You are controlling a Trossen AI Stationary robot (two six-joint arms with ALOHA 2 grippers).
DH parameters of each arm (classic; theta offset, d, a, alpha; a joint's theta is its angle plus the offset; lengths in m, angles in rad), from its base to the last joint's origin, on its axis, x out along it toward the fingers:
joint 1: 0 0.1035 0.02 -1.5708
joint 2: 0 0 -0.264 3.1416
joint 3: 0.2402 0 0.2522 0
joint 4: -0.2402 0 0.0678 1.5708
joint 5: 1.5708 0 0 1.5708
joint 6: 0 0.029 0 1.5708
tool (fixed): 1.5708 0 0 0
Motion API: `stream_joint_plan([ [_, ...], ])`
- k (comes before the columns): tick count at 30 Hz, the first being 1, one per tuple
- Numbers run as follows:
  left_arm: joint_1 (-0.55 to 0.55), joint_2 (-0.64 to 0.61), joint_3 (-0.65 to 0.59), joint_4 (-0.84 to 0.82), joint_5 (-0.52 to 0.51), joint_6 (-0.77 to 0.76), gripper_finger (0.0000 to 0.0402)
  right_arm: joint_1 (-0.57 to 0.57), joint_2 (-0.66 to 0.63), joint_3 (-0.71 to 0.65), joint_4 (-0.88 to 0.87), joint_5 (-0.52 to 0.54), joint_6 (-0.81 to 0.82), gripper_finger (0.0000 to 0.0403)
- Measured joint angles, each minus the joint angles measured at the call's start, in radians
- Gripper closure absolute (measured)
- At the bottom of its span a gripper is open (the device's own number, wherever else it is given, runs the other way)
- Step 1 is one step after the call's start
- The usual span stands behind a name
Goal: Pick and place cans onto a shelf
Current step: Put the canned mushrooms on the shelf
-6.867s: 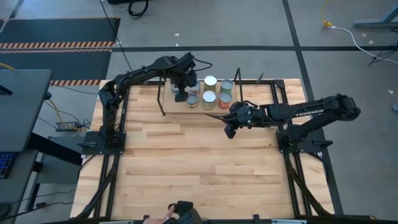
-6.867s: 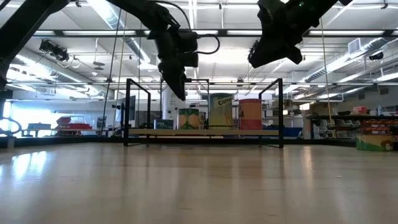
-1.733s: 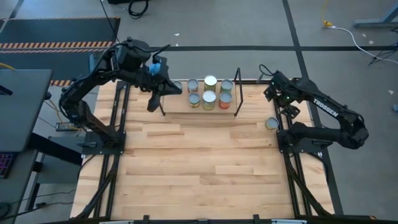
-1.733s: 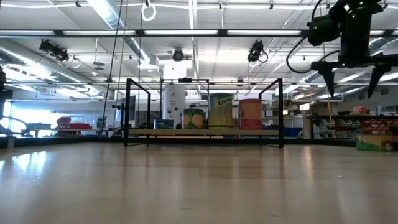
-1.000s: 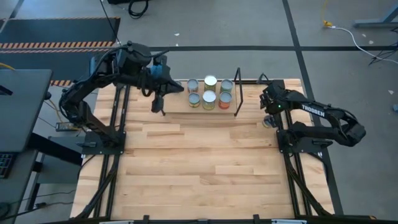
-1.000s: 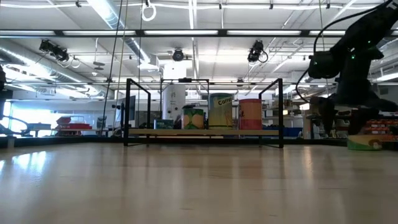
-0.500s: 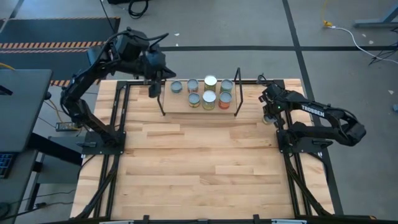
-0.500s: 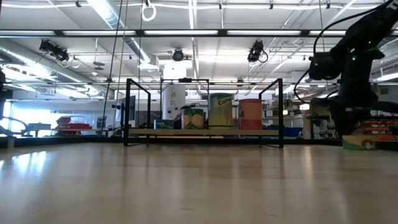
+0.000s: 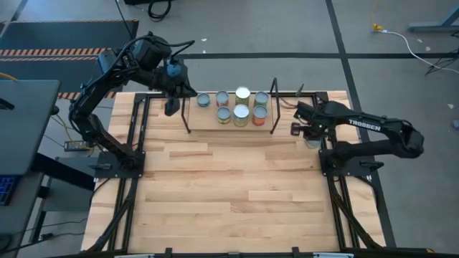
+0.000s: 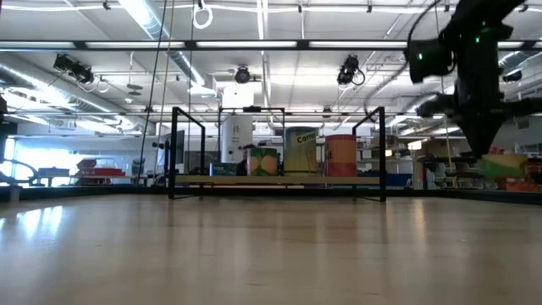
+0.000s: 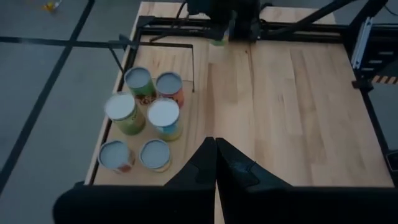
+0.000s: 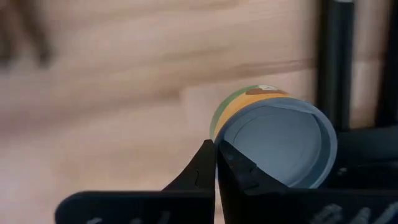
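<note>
R gripper (image 12: 215, 149) is at the table's (image 9: 229, 186) right side, just past the shelf's (image 9: 204, 120) right end frame. Fingers are closed tip to tip. The loose can (image 12: 280, 140) sits right against them, its grey round end facing the wrist cam and an orange/green label band showing round the edge. The tips meet at the can's rim, so it looks pinched by the edge. Can't see exactly how it's gripped, though. In the low view the same can (image 10: 508, 164) hangs tilted beside the gripper, clear of the tabletop. From above it's mostly hidden under the R arm, approx. level with the shelf's front edge. L gripper (image 9: 171, 109) hovers by the shelf's left end frame, fingers pressed together w/ nothing between them. Its wrist cam looks down the shelf's length. The rest of the cans (image 9: 241, 112) stand upright on the wooden board in a tight cluster, mid to right part of the shelf, w/ one more can (image 9: 204, 100) set a bit apart toward the left end.
</note>
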Motion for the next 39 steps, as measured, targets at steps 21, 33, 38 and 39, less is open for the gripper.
stream_joint_plan([
  [21,0.035,-0.004,0.001,0.134,-0.164,-0.09,0.0395,0.747,0.475,0.589,0.176,-0.031,-0.693,0.04],
  [33,0.084,-0.065,0.002,0.091,-0.108,-0.203,0.0395,0.721,0.97,0.86,0.472,-0.005,-1.879,0.04],
  [38,0.023,-0.07,0.002,-0.058,-0.017,-0.17,0.0395,0.71,1.097,0.943,0.387,0.004,-1.952,0.0399],
  [39,0.009,-0.07,0.002,-0.083,-0.015,-0.152,0.0395,0.711,1.109,0.955,0.369,0.005,-1.962,0.0399],
])
